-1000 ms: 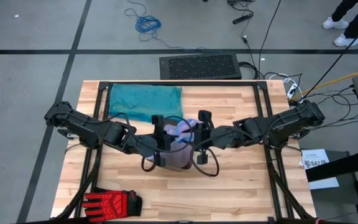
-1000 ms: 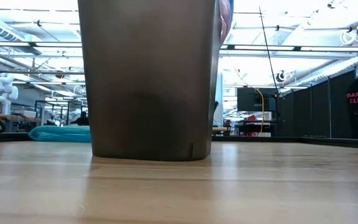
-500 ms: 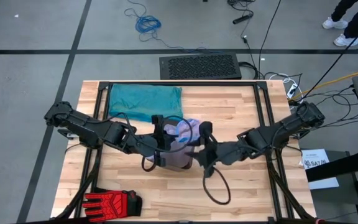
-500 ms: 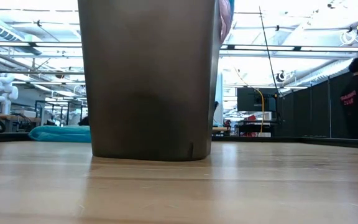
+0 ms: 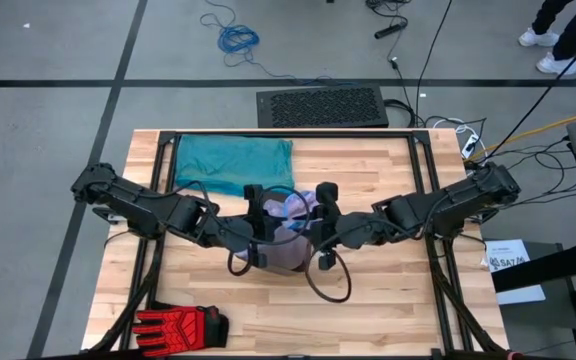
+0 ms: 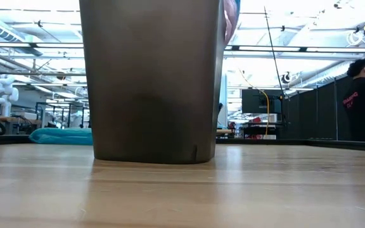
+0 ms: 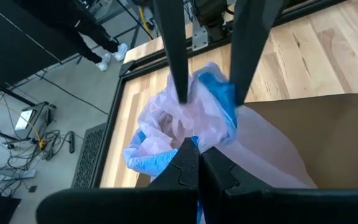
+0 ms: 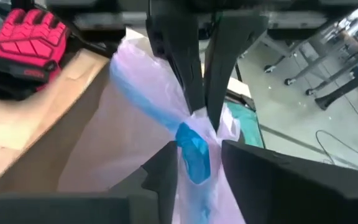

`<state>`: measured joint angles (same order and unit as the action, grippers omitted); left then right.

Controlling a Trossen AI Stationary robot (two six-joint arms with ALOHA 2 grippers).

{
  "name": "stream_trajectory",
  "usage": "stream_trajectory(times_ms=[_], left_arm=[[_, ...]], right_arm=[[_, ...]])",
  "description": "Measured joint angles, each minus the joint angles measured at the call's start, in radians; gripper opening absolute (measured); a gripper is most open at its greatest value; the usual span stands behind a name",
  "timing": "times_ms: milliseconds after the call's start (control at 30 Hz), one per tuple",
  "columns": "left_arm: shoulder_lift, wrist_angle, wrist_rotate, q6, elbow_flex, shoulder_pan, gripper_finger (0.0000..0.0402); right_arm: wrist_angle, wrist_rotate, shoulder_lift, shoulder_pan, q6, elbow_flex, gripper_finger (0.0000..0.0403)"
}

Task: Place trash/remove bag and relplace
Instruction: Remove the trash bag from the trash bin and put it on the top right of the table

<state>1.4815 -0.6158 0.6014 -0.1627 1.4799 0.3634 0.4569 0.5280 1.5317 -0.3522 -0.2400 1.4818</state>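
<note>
Bag [image 8: 166,112] neck sits gathered between both tools; left tool [image 7: 197,165] pinches it, right tool [image 8: 194,155] part-open around it.

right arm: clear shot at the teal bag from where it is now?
Probably not directly. The right gripper is at the lilac bag over the bin; the teal bag lies beyond the bin, nearer the left arm's side.

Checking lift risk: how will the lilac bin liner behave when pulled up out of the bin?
The liner looks thin and bunched, so probably floppy and stretchy. Its gathered blue rim may slip between fingers. The bin looks tall, so it might tip.
</note>
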Motion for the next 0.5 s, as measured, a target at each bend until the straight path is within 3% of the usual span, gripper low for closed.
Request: stream_trajectory(times_ms=[133,233,333,500], left_arm=[[0.000,-0.002,0.000,0.000,0.000,0.000,0.0000],[0.000,-0.003,0.000,0.000,0.000,0.000,0.0000],[0.000,-0.005,0.000,0.001,0.000,0.000,0.0000],[0.000,-0.013,0.000,0.001,0.000,0.000,0.0000]], right_arm=[[-0.005,0.014,0.005,-0.001,-0.012,0.000,0.0056],[-0.022,0.081,0.005,-0.013,-0.037,0.000,0.0010],[-0.037,0.145,0.005,-0.025,-0.057,0.000,0.0007],[-0.050,0.154,0.005,-0.048,-0.052,0.000,0.0002]])
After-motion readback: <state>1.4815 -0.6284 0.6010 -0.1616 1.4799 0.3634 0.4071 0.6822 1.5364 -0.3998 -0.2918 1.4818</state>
